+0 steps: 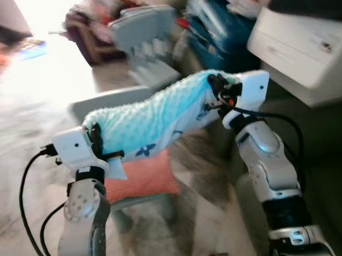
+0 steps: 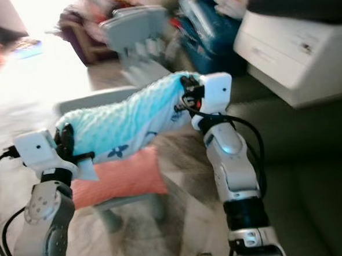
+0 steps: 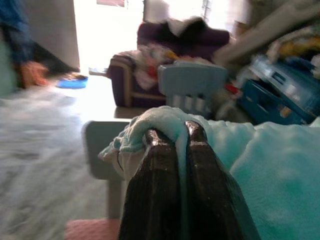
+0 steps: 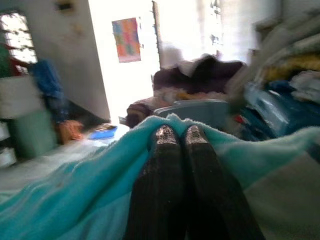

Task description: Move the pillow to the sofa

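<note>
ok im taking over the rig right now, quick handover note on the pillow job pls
Left gripper: fingers shut on one end of the turquoise pillow.
Right gripper: fingers shut on the other end.
The pillow hangs in the air between both arms, above a pink cushion that lies on a low grey chair.
The dark sofa is on the robot's right.
Done: pillow picked up.
Left: carry it over the sofa, lower it, open both grippers.
The views are blurred.

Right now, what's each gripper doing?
Left gripper: shut on one end of the teal pillow.
Right gripper: shut on its other end.
</note>
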`<state>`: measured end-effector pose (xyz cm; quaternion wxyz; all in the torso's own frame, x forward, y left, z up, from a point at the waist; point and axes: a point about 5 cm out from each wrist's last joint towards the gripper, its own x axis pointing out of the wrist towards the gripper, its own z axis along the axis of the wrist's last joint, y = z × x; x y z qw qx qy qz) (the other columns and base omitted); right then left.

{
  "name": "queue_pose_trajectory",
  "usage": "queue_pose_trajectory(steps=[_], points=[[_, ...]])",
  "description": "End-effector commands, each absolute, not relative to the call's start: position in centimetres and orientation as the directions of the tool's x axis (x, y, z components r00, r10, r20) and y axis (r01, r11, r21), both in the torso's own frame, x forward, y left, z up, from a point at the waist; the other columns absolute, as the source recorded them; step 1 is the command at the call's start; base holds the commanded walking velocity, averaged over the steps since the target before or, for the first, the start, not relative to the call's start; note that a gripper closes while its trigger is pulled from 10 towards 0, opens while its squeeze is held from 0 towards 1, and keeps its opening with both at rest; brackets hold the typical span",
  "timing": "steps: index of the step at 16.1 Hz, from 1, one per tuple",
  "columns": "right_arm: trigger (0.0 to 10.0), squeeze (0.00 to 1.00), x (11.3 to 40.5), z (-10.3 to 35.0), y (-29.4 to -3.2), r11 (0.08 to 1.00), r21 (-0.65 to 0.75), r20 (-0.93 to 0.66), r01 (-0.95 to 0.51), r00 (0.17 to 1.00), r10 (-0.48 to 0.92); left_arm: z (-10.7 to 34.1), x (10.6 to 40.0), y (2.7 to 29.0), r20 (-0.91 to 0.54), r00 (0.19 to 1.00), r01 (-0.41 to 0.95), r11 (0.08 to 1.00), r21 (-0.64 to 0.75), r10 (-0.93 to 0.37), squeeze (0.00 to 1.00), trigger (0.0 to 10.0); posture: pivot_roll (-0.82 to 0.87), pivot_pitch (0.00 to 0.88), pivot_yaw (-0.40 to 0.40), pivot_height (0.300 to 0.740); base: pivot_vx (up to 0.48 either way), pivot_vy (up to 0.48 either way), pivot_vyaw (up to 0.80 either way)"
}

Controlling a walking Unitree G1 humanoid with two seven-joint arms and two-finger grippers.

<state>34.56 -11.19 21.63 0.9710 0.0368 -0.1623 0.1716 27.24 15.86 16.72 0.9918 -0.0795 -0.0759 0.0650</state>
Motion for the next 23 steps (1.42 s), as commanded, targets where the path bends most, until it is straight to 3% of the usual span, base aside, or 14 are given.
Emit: queue_pose_trajectory(steps=[1,9,12,13,14,23], points=[[0.0,0.00,34.36,22.32,-10.56,0.928,0.015,0.356,-0.372,0.869,0.343,16.75,27.10,16.00,0.141,0.980,-0.118,0.979,-0.167,0.142,0.00,0.0,-0.22,0.093,0.084,0.740,-0.337,0.000,0.00],[0.0,0.00,34.39,22.27,-10.58,0.929,0.015,0.356,-0.370,0.870,0.341,16.81,27.19,15.96,0.144,0.980,-0.111,0.978,-0.177,0.137,0.00,0.0,-0.22,0.090,0.086,0.740,-0.294,0.000,0.00],[0.0,0.00,34.41,22.28,-10.56,0.928,0.015,0.358,-0.372,0.868,0.343,16.89,27.27,16.09,0.143,0.981,-0.102,0.971,-0.217,0.135,0.00,1.6,-0.22,0.085,0.086,0.740,0.000,0.000,0.00],[0.0,0.00,34.42,22.29,-10.54,0.928,0.014,0.359,-0.372,0.868,0.343,16.92,27.29,16.18,0.139,0.979,-0.113,0.969,-0.221,0.146,0.00,0.2,-0.23,0.084,0.087,0.740,0.000,0.000,0.00],[0.0,0.00,34.43,22.30,-10.53,0.928,0.015,0.362,-0.373,0.867,0.342,16.91,27.38,16.16,0.134,0.981,-0.105,0.965,-0.240,0.140,0.00,0.0,-0.23,0.081,0.088,0.740,0.000,0.000,0.00],[0.0,0.00,34.60,22.31,-10.46,0.926,0.017,0.361,-0.378,0.866,0.347,16.81,27.61,16.17,0.120,0.986,-0.086,0.967,-0.241,0.117,0.00,0.0,-0.22,0.072,0.092,0.740,0.000,0.423,0.00]])
